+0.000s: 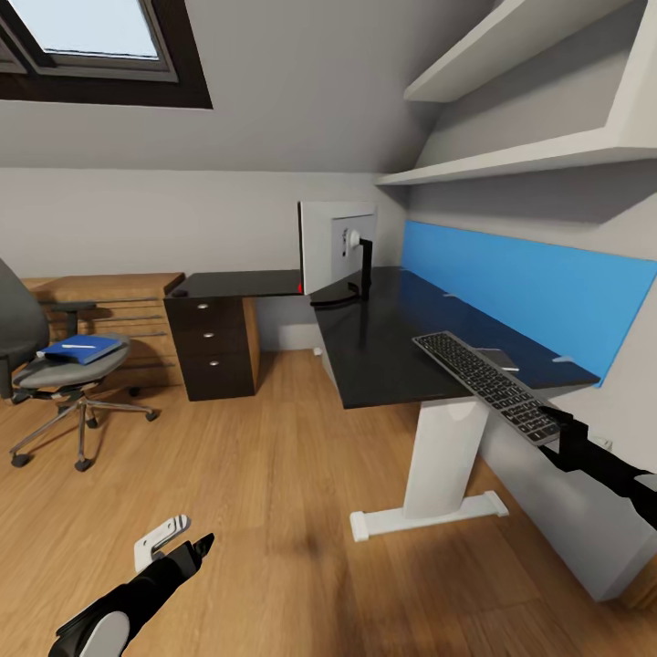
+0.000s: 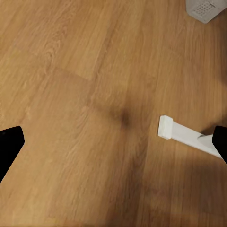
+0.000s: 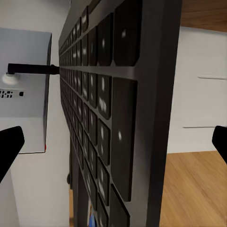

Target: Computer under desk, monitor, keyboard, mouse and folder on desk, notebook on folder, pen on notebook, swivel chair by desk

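The black desk (image 1: 383,347) carries the monitor (image 1: 336,246) at its far corner. The dark keyboard (image 1: 482,379) lies lengthwise over the desk's right part, its near end sticking out past the front edge. My right gripper (image 1: 553,427) is at that near end. In the right wrist view the keyboard (image 3: 109,118) runs edge-on between the two fingertips (image 3: 9,146), which stand wide apart, so the gripper is open. The swivel chair (image 1: 27,365) stands at the left with the blue folder (image 1: 84,349) and the white pen (image 1: 78,346) on its seat. My left gripper (image 1: 182,540) hangs open above the floor.
Black drawers (image 1: 212,342) sit under the desk's left wing, with a wooden chest (image 1: 119,306) behind the chair. The white desk leg (image 1: 447,456) and its foot (image 2: 182,134) rest on the wood floor. A pale grey vented case corner (image 2: 205,9) shows nearby. White shelves (image 1: 520,164) hang above.
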### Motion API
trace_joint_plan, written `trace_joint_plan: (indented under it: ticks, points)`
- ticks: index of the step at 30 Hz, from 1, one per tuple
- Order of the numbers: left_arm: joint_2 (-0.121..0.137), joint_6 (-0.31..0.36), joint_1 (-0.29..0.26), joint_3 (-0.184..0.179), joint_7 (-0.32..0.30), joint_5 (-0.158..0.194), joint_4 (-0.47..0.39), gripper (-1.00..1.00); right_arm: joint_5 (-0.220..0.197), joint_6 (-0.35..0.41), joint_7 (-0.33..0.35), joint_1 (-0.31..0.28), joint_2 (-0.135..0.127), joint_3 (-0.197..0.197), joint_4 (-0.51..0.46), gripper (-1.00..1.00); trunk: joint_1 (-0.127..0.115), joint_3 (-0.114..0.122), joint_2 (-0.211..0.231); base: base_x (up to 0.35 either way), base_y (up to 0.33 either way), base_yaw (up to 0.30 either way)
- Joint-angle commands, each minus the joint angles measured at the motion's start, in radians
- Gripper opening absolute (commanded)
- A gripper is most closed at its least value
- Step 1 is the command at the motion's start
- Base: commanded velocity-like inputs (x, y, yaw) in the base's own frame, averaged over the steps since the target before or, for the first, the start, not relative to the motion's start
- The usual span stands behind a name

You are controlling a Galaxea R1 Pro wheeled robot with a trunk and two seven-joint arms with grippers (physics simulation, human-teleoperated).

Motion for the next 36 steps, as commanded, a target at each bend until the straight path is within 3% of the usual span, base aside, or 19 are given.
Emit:
trace_joint_plan:
  ticks: [1,14,15,28,36]
  points:
    - [0.0,0.002,0.0,-0.001,0.009,0.011,-0.002,1.0,0.004,0.005,0.001,-0.001,0.0,-0.008,0.001,1.0,0.0,-0.001,0.0,0.005,0.004,0.0]
    - [0.001,0.002,0.0,0.013,0.009,0.012,-0.002,1.0,0.004,0.005,0.002,-0.001,0.0,-0.008,0.001,1.0,0.0,-0.001,0.0,0.001,0.001,0.0]
    - [0.001,0.002,0.0,0.014,0.009,0.012,-0.002,1.0,0.004,0.006,0.002,-0.001,0.0,-0.008,0.001,-1.0,0.0,-0.001,0.0,0.0,0.0,0.0]
    - [0.0,0.003,0.0,0.018,0.009,0.014,0.0,1.0,0.005,0.005,-0.001,-0.001,0.0,-0.008,0.001,-1.0,0.0,-0.001,0.0,0.0,0.0,0.0]
    - [0.0,0.002,0.0,0.018,0.013,0.014,0.008,1.0,0.004,0.006,0.009,-0.001,0.003,-0.006,-0.005,-1.0,-0.031,0.024,0.056,0.0,0.0,0.0]
